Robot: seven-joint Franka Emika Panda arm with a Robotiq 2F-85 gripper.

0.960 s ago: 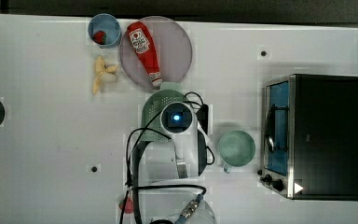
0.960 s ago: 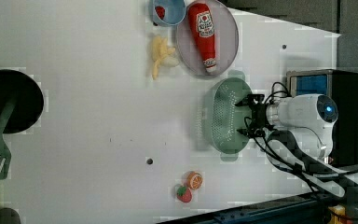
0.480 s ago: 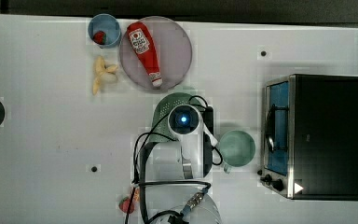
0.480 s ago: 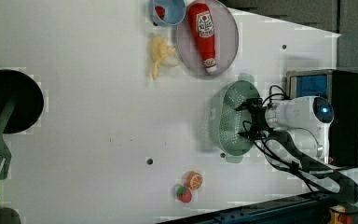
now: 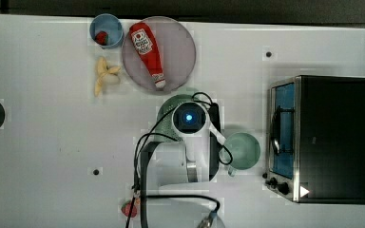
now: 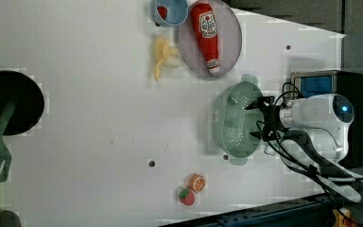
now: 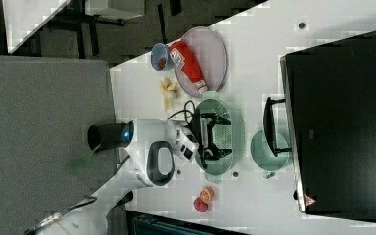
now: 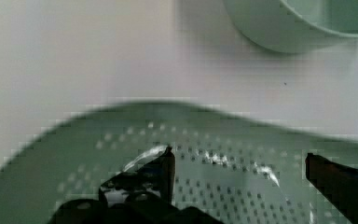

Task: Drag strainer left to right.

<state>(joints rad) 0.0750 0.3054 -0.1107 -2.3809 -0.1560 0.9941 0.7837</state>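
Strainer (image 5: 167,108) in the top view peeks out from under the robot arm, near the middle of the white bench (image 5: 43,152), just below the plate (image 5: 180,52). Left view: the claw (image 6: 254,120) is wide open inside the green bowl. Right view: the strainer sits between the plate and the mug (image 7: 267,151). Wrist view: both fingers (image 8: 161,170) hang spread over the holes, holding nothing.

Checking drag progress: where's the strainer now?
Left view: the strainer sits right of centre, below the ketchup plate, left of the toaster oven, under the open gripper.
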